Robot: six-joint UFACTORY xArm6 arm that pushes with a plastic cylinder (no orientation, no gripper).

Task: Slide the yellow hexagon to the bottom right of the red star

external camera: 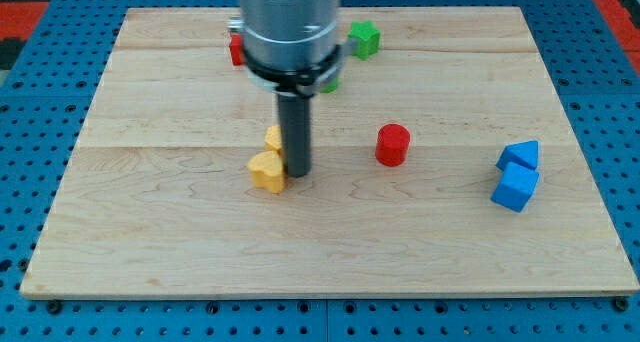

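Now two yellow blocks (268, 169) — my tip (297, 171) beside.

No text, label, brand, number or sign can be read anywhere in the view, neither on the wooden tabletop (480, 252), nor on the coloured blocks, nor on the arm.

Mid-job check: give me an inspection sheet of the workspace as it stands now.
Surface: wooden board on blue pegboard.
Job's things: yellow blocks at centre-left, one partly hidden by the rod; which is the hexagon, cannot tell. Red block at the top, mostly hidden, shape unclear.
Clutter: red cylinder; two blue blocks touching; green blocks at the top.
End effector: my tip touches the yellow blocks' right side.
Cables: nothing seen.
Surroundings: red patches at the top left and top right corners.
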